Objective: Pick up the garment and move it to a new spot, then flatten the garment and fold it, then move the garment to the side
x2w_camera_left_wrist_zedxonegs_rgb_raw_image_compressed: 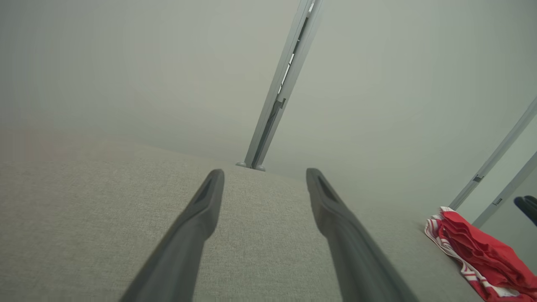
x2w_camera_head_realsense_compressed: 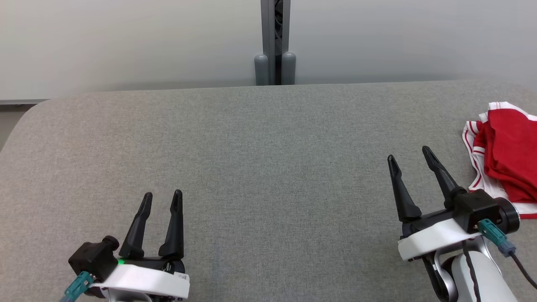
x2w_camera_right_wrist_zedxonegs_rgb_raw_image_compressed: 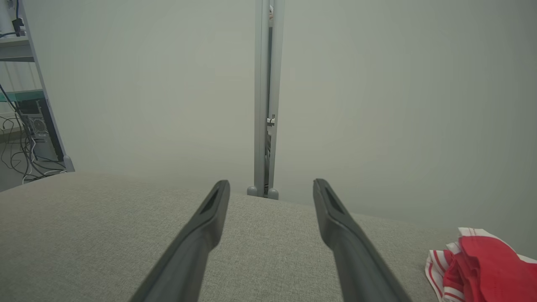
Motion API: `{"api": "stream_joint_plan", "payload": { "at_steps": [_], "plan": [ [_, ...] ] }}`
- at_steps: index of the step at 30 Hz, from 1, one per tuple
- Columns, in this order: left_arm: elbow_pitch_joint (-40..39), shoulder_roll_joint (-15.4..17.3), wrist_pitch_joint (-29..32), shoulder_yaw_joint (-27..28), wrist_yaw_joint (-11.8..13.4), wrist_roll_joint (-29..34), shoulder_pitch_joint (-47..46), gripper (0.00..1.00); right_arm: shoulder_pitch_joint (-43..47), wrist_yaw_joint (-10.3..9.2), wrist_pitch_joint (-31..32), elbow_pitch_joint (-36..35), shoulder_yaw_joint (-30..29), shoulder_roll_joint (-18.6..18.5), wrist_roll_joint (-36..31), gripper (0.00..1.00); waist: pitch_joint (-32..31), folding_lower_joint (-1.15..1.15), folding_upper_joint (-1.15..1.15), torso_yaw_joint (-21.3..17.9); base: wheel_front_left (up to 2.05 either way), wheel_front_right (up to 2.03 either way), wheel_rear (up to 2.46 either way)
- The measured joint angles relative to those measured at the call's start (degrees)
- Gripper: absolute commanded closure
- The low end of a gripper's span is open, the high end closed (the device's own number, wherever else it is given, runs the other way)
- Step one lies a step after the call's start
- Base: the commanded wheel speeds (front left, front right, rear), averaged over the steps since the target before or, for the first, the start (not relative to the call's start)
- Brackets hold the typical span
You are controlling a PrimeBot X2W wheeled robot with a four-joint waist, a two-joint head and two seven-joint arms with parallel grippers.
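Currently, a folded red garment with white striped trim lies at three o'clock on the grey fabric table. The left gripper at seven o'clock and the right gripper at four o'clock hover, fingers spread, holding nothing.

My right gripper is spread wide, nothing between the fingers, over the grey fabric table. The garment, red with white stripey trim, sits folded off to my right, well apart from the fingers. Grey post straight ahead, shelf with cables far left.
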Motion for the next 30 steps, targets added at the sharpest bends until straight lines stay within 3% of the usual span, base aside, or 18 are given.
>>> {"api": "stream_joint_plan", "payload": {
  "at_steps": [30],
  "plan": [
    [1.2,0.0,0.0,1.9,-0.2,-4.4,0.5,0.00,0.8,0.00,0.0,0.7,2.0,0.0,0.7,0.00,-0.4,0.00,0.00,0.4,0.00,0.00,0.00]
  ]
}}
